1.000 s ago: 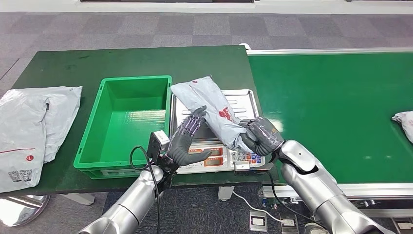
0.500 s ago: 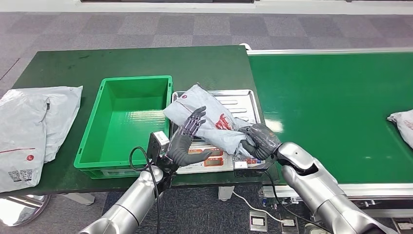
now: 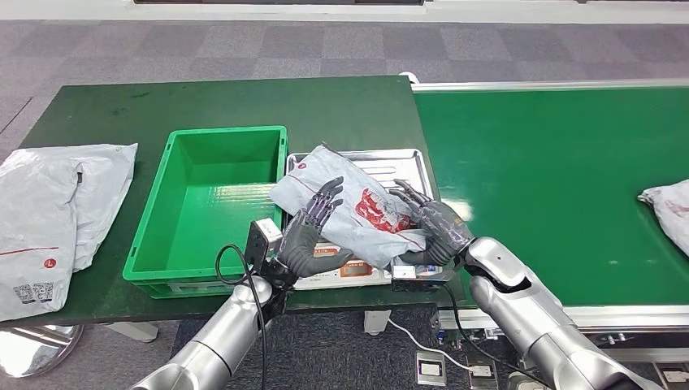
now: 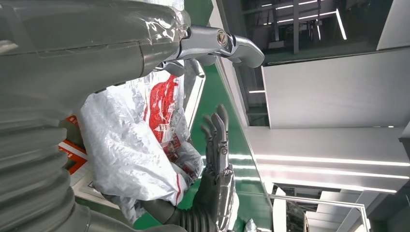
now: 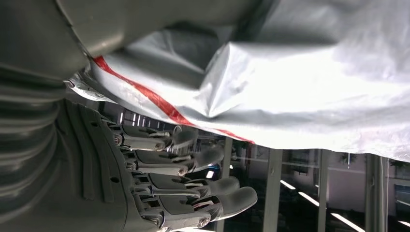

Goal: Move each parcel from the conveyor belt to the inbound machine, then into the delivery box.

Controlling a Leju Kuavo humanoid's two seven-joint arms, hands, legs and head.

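Note:
A grey plastic parcel [image 3: 353, 210] with red print lies tilted over the steel tray of the inbound machine [image 3: 410, 162], a weighing scale. My left hand [image 3: 313, 231] stands against the parcel's left side with fingers spread upward. My right hand [image 3: 431, 223] touches its right end, fingers extended and apart, with no grip on it. In the left wrist view the parcel [image 4: 135, 140] leans on the base of my right hand [image 4: 217, 159]. In the right wrist view the parcel [image 5: 300, 82] lies beside straight fingers [image 5: 193, 186]. The green delivery box [image 3: 162, 236] stands left of the scale.
Another grey parcel [image 3: 668, 207] lies at the right edge of the green conveyor belt [image 3: 561, 187]. Two flat grey parcels [image 3: 57, 207] lie on the dark green table [image 3: 244, 101] left of the box. Cables hang below the scale.
My right hand has let go of the parcel's end and spread its fingers. The parcel has tipped down and leftward onto the scale. The parcel on the belt has drifted left.

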